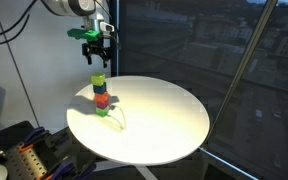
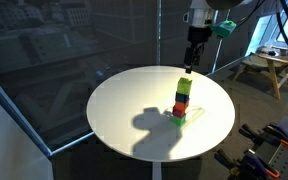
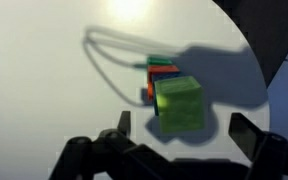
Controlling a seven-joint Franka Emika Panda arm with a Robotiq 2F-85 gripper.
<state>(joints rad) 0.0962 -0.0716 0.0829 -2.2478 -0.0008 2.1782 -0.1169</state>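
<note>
The gripper (image 1: 92, 52) hangs in the air at 12 o'clock of the stack (image 1: 100, 96), well clear of it; its jaws are spread wide and grasp nothing. In the wrist view the two dark fingers (image 3: 246, 135) stand far apart at 4 and 8 o'clock of the top cube (image 3: 179, 104), with the cube showing between them.

The stack is a short tower of small cubes; in an exterior view it sits on the table (image 1: 164, 130) towards 10 o'clock of the round top, inside the rim. In both exterior views it reads from the top down as yellow-green, blue, red and a green bottom cube (image 2: 179, 118). The tower looks a little uneven, the cubes not quite flush.

The faces that show are plain colour; any lettering is too small or too blurred to read. The top cube is bright, glossy green and slightly turned against the ones under it.

The table is white and matt. The arm's shadow falls across it – dark window (image 2: 74, 50) glass stands behind.
</note>
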